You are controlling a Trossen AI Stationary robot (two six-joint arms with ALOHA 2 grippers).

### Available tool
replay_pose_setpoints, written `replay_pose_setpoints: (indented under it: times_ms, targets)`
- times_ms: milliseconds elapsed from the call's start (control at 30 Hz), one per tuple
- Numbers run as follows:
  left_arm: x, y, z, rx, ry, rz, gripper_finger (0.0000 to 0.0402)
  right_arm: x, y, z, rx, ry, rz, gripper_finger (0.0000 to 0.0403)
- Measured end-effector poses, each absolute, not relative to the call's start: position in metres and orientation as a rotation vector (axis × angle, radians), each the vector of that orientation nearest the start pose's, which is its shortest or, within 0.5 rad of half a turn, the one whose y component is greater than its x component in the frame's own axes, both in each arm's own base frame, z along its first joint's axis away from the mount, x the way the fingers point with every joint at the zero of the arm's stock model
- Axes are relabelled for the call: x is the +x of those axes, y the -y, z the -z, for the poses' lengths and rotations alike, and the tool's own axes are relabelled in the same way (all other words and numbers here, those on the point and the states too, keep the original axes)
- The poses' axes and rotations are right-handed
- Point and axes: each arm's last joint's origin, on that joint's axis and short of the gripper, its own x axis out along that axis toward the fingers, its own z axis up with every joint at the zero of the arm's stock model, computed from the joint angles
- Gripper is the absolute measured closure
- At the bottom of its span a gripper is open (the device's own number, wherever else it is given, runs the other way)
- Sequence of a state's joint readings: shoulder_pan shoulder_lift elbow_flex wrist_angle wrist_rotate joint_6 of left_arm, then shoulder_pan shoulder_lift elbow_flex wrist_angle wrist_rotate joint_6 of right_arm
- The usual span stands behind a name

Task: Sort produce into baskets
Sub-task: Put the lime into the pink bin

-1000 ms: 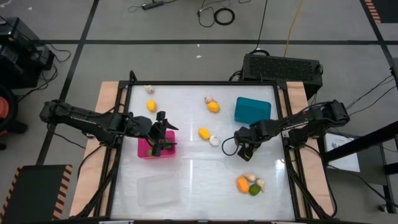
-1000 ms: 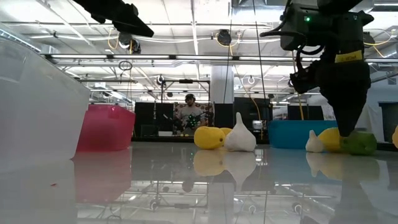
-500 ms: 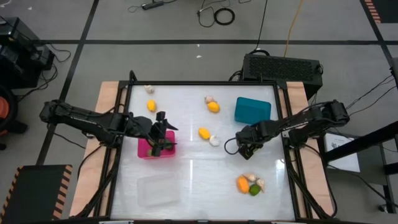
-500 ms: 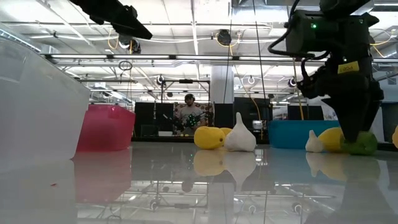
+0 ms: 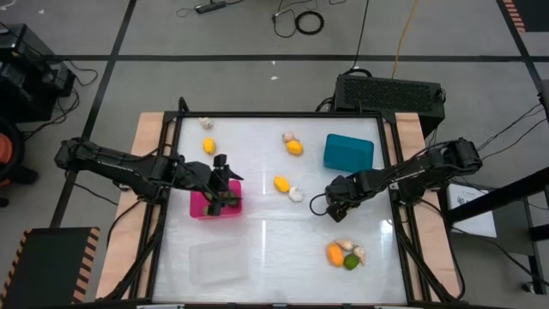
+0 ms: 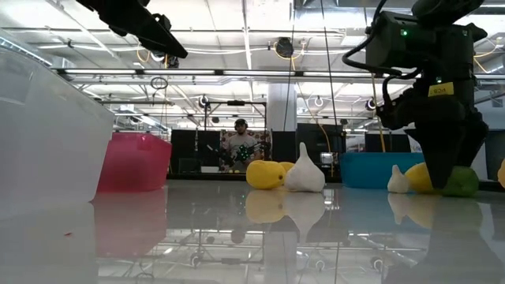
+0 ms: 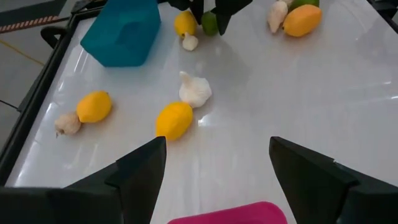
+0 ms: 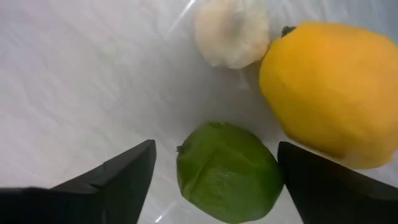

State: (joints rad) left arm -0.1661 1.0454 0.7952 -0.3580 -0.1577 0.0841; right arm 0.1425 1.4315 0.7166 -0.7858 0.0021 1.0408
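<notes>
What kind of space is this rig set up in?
Probably a robotics lab or workshop: the low view shows an open hall with ceiling strip lights and a person at a distant workstation; the high view shows loose cables on the grey floor around the white framed table.

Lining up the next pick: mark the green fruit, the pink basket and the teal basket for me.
green fruit point(image 8: 229, 173), right wrist view, middle of its skin.
pink basket point(image 5: 202, 207), high view, left part of its rim.
teal basket point(image 5: 348, 152), high view, centre of its top.
</notes>
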Motion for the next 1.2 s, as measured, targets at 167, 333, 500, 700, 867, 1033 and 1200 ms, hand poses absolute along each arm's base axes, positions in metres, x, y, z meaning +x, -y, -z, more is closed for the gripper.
replay_pose_setpoints:
  times_ms: [167, 333, 500, 700, 867, 1033, 1200]
  targets:
    - [0.216, 0.032, -0.274, 0.18, -0.606, 0.033, 0.011, 0.211, -0.031, -0.153, 0.758, -1.39, 0.704, 0.0135]
    - [0.215, 0.031, -0.272, 0.185, -0.634, 0.031, 0.011, 0.214, -0.034, -0.153, 0.757, -1.369, 0.674, 0.0182]
    - [0.211, 0.028, -0.274, 0.217, -0.631, -0.057, 0.011, 0.229, -0.038, -0.156, 0.743, -1.252, 0.524, 0.0202]
    - [0.194, 0.022, -0.289, 0.236, -0.568, -0.158, 0.011, 0.265, -0.043, -0.182, 0.684, -0.948, 0.279, 0.0201]
    - [0.181, 0.015, -0.298, 0.229, -0.523, -0.271, 0.011, 0.3, -0.044, -0.208, 0.533, -0.573, 0.121, 0.0201]
    - [0.178, 0.004, -0.3, 0.218, -0.522, -0.362, 0.011, 0.339, -0.038, -0.213, 0.34, -0.35, 0.078, 0.0201]
    - [0.178, -0.009, -0.3, 0.201, -0.533, -0.433, 0.011, 0.395, -0.033, -0.2, 0.194, -0.279, 0.067, 0.0199]
